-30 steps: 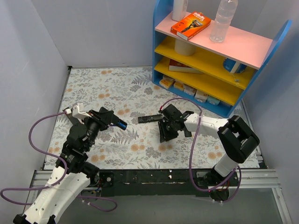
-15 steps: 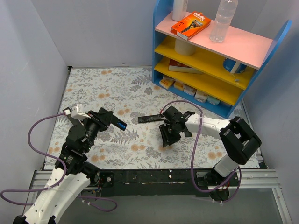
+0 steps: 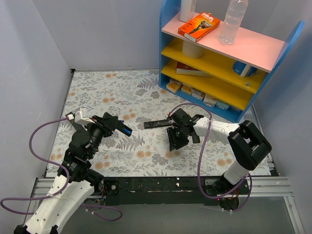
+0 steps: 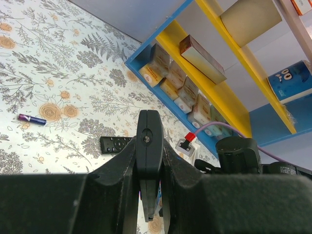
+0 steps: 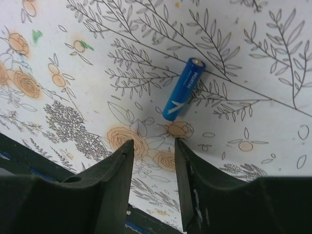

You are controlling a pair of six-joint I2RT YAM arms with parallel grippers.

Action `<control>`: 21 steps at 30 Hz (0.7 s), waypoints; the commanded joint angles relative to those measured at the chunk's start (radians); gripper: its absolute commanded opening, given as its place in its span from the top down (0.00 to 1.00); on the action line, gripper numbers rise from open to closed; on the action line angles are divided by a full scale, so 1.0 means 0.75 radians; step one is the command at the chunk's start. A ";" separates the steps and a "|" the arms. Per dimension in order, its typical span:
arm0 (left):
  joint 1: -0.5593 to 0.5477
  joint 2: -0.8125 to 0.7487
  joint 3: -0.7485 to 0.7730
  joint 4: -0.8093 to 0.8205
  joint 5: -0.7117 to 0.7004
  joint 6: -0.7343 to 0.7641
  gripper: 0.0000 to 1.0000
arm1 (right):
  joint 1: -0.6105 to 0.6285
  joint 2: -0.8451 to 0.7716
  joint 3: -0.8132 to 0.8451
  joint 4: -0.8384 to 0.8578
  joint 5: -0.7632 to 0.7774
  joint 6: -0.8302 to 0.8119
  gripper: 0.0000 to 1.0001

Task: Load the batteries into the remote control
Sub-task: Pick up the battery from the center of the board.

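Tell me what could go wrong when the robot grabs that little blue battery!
The small blue cylindrical battery lies flat on the flowery tablecloth, just beyond the open right gripper, not between its jaws. Being round, it might roll away if nudged. Also, the left gripper pinches the slim black bar-shaped remote in the air, so it could twist or slip when a battery gets pushed in.

From the left wrist, the slim matte-black bar-shaped remote [image 4: 148, 129] shows only its narrow end; the rest is buried in the left tool [image 4: 148, 155], which also covers one end of the black buttoned remote [image 4: 113, 144]. From above, the right tool [image 3: 174, 142] hides the small blue cylindrical battery [image 5: 183, 89].
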 commanded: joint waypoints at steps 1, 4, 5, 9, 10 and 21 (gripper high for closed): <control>-0.002 -0.001 0.037 0.003 -0.019 0.025 1.00 | -0.004 0.094 0.009 0.091 0.047 -0.028 0.53; -0.002 -0.004 0.039 0.005 -0.021 0.023 1.00 | -0.004 0.125 0.035 0.101 0.045 -0.038 0.53; 0.000 -0.002 0.039 0.001 -0.023 0.025 1.00 | -0.004 0.133 0.041 0.103 0.043 -0.038 0.53; 0.000 -0.001 0.045 -0.001 -0.029 0.031 1.00 | -0.002 0.168 0.068 0.124 0.018 -0.042 0.53; 0.000 -0.004 0.045 -0.005 -0.031 0.031 1.00 | -0.002 0.170 0.072 0.136 0.016 -0.042 0.53; 0.000 -0.010 0.053 -0.017 -0.046 0.039 1.00 | -0.002 0.291 0.194 0.228 -0.035 -0.095 0.53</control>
